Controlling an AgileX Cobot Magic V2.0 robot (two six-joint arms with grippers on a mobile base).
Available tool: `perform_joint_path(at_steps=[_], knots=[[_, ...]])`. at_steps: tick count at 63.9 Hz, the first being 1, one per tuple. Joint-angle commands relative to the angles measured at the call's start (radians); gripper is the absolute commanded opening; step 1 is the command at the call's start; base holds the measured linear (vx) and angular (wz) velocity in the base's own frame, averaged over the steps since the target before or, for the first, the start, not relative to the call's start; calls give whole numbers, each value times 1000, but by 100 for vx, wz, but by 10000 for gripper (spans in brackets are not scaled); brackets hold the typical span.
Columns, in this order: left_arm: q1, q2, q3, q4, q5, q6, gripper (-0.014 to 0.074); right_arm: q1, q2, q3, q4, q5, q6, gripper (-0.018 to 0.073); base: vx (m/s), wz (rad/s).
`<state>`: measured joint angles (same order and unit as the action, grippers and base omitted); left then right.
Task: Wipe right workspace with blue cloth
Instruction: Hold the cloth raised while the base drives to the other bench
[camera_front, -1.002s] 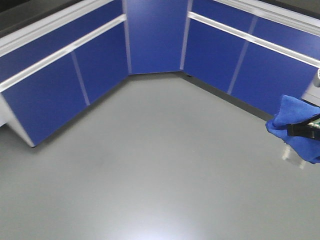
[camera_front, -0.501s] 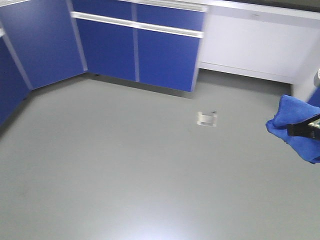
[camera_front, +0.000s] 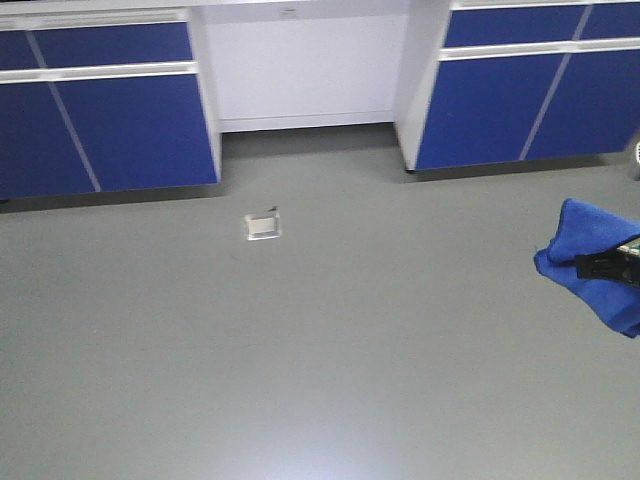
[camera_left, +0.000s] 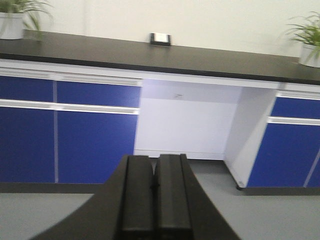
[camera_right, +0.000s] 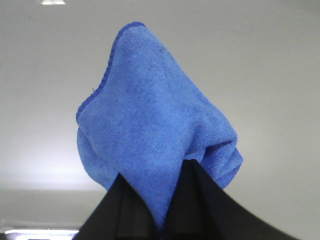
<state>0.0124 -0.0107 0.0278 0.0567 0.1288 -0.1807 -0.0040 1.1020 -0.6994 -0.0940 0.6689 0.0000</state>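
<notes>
The blue cloth (camera_front: 590, 262) hangs bunched at the right edge of the front view, above the grey floor. My right gripper (camera_front: 612, 266) is shut on it. In the right wrist view the blue cloth (camera_right: 155, 115) rises in a wrinkled peak between the black fingers of the right gripper (camera_right: 156, 170), which pinch its lower fold. My left gripper (camera_left: 154, 159) is shut with nothing in it and points at the cabinets. Beyond it lies the right workspace (camera_left: 210, 59), a long black benchtop carrying a small black block with a white label (camera_left: 160, 39).
Blue cabinet fronts (camera_front: 110, 125) and a white knee recess (camera_front: 305, 70) stand under the bench ahead. A small metal plate (camera_front: 263, 226) sits in the grey floor. Potted plants (camera_left: 15, 20) (camera_left: 311, 45) stand at both ends of the benchtop.
The front view has swung round: the corner cabinets slid out to the left and the white recess and floor plate came to the centre. The cloth stays in the right gripper.
</notes>
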Motion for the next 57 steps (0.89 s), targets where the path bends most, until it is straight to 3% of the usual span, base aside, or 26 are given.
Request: perform_joint_path(at_steps=[1, 36, 57], knots=[[-5, -16, 31, -6, -80, -8, -6, -3, -17, -29, -6, -12, -8, -4, 1, -49], [-5, -16, 31, -6, -80, -8, -6, -3, -17, -29, -6, 236, -8, -4, 8, -26], [-5, -16, 31, -6, -80, -8, -6, -3, -17, -29, -6, 379, -8, -4, 17, -2]])
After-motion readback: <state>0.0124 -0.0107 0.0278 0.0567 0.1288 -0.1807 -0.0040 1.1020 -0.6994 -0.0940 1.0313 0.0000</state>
